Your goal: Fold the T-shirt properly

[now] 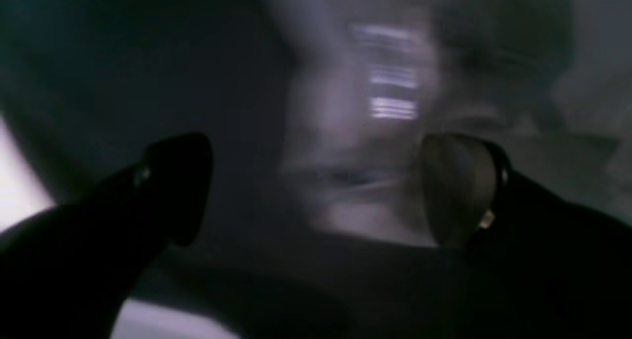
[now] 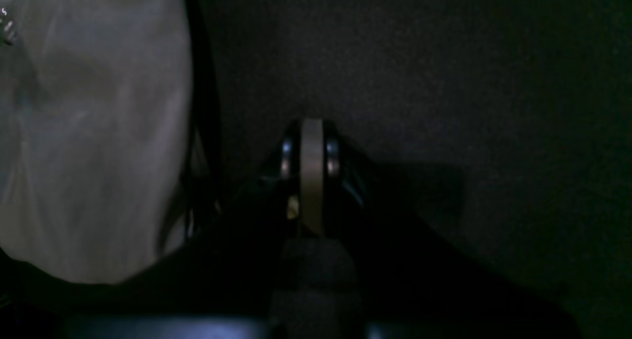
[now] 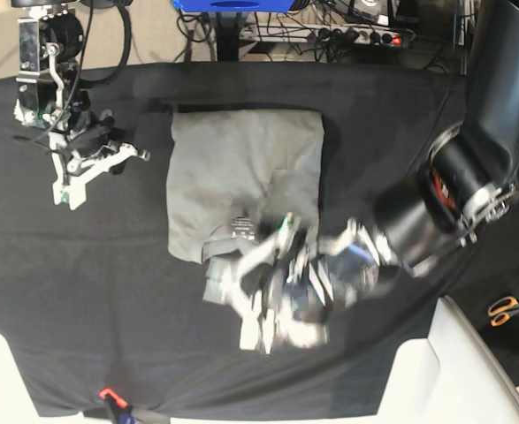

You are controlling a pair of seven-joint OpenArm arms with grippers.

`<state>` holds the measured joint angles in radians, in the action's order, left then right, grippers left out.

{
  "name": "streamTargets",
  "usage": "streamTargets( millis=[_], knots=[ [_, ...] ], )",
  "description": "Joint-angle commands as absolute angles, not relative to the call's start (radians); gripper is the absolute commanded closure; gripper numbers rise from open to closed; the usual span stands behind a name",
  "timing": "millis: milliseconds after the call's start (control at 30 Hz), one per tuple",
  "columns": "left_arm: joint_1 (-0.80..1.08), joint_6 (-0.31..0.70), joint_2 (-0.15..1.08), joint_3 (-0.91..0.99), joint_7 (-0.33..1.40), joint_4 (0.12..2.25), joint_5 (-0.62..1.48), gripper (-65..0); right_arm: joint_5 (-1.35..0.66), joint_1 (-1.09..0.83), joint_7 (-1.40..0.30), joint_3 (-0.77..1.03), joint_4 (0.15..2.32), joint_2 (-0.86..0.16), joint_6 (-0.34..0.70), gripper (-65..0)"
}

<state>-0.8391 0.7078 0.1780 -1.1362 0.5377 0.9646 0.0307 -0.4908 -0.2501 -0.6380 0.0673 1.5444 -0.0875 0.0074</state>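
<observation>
Left gripper (image 3: 268,305) motion-blurred over T-shirt (image 3: 241,168)

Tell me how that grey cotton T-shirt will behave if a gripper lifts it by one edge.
The grey cotton T-shirt would probably go floppy and sag, since it already lies creased and partly folded on the black table cloth. It looks light for its size, being thin and flat. Its layers might slide apart when pulled.
</observation>
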Motion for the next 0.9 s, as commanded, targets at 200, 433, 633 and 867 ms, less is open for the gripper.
streamTargets(
  millis=[200, 433, 633, 867],
  knots=[
    [-0.816, 0.698, 0.16, -0.86, 0.855, 1.239, 0.036, -60.9, -0.498, -0.255, -0.625, 0.068, 1.561, -0.096, 0.015, -0.2],
    [-0.371, 0.698, 0.298, -0.687, 0.989, 1.643, 0.03, 0.0, -0.498, -0.271, -0.624, 0.076, 1.561, -0.097, 0.015, -0.2],
    [-0.097, 0.698, 0.3, -0.527, 0.984, 1.742, -0.099, 0.0, -0.498, -0.275, -0.622, 0.073, 1.561, -0.122, 0.015, -0.2],
    [-0.01, 0.698, 0.295, -0.553, 0.983, 1.713, -0.107, 0.0, -0.498, -0.278, -0.622, 0.074, 1.561, -0.124, 0.015, -0.2]
  ],
)
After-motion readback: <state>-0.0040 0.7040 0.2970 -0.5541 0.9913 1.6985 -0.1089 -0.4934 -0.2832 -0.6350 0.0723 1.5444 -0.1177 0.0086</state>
